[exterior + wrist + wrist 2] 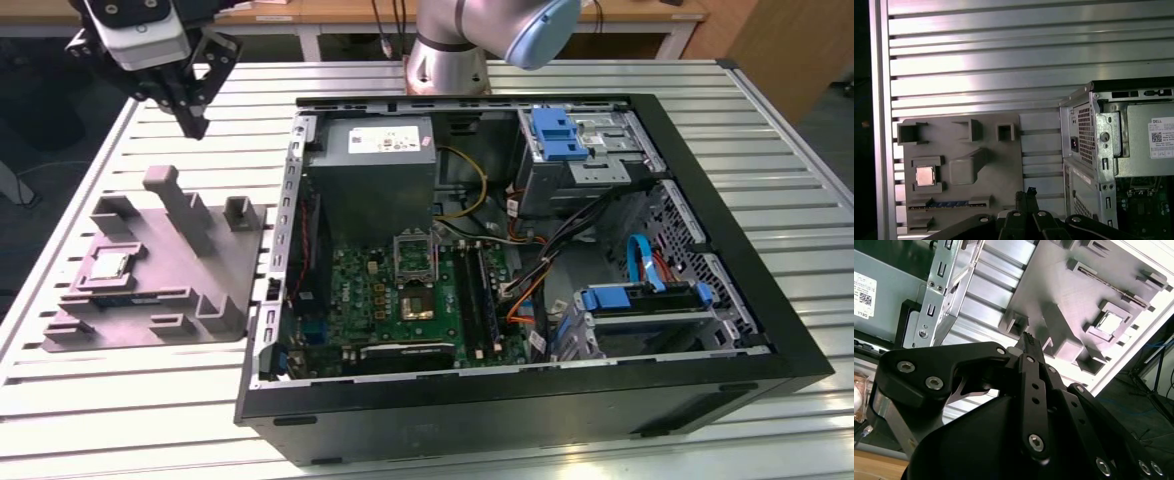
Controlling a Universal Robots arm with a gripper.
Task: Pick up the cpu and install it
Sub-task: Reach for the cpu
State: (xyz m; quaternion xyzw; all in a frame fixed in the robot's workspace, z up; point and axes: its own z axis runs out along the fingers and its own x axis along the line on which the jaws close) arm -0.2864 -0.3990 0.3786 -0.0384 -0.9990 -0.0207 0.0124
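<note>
The cpu point(107, 266) is a small silvery square lying flat in a recess of the grey moulded tray point(200, 290), on the exterior view's left. It also shows in both wrist views point(1110, 323) point(925, 176). My gripper point(196, 125) hangs well above the table behind the tray's far end, apart from the cpu. Its dark fingers meet at the tips point(1027, 337) point(1029, 192), shut with nothing between them. The socket point(415, 256) with its metal frame sits on the green motherboard inside the open computer case point(747, 300).
The tray carries upright posts point(180, 205) between my gripper and the cpu. The black case holds a power supply point(380, 170), cables and blue drive brackets point(558, 132). The arm's base point(447, 60) stands behind the case. A slatted metal table point(120, 410) lies under everything.
</note>
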